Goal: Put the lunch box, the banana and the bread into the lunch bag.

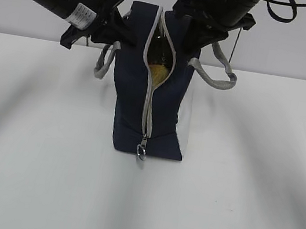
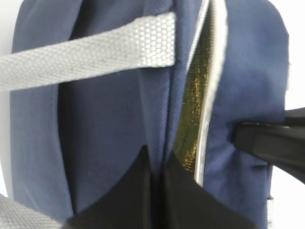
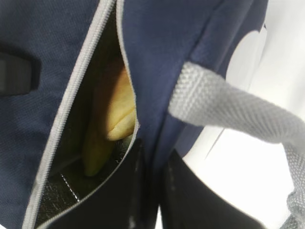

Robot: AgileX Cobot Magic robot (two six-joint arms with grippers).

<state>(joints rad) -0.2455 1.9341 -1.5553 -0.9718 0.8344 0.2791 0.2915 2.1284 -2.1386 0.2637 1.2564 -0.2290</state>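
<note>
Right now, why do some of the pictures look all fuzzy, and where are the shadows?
Exterior view: sharp, with soft grey shadow streaks fanning across the white table. Left wrist view: the lunch bag fills the frame so close that its fabric and the grey strap blur. Right wrist view: also blurry up close; the bag's inside is dark, with a yellow thing showing, and the background glares white.

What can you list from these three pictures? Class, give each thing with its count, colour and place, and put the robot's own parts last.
lunch bag: one, navy blue, standing on the table's middle, partly unzipped.
zipper: one, grey, down the bag's near face, ring pull at the bottom.
strap handles: two, grey, one each side.
banana: one, yellow, inside the bag.
table: one, white.
left gripper: one, black, pinching the bag's left flap.
right gripper: one, black, at the bag's right flap.
</note>
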